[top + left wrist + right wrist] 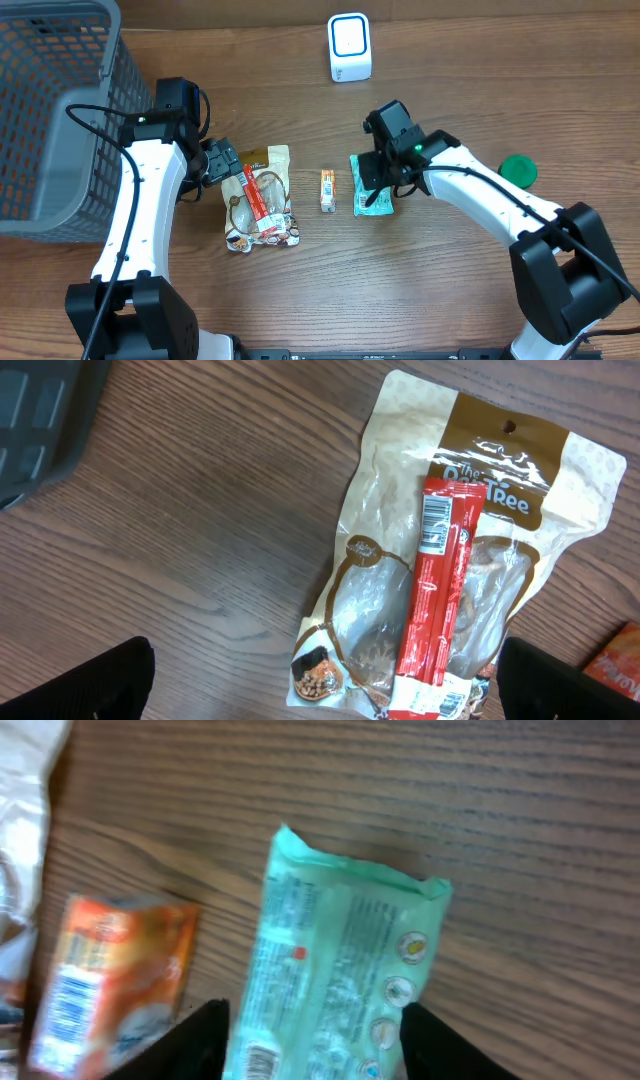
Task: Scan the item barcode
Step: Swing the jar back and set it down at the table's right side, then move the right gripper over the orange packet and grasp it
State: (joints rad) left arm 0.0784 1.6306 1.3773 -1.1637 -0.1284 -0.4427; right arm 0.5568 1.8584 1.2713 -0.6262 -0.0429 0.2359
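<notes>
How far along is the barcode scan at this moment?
Done: nothing visible; the white scanner stands alone at the far edge. In hand: the right gripper hovers above the green packet, which lies flat on the table; it holds nothing. Left: lifting it and showing its barcode to the scanner.

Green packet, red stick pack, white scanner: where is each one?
green packet [340, 960], right wrist view, middle of its printed face.
red stick pack [440, 610], left wrist view, middle of its length.
white scanner [349, 40], overhead view, its lit window.
</notes>
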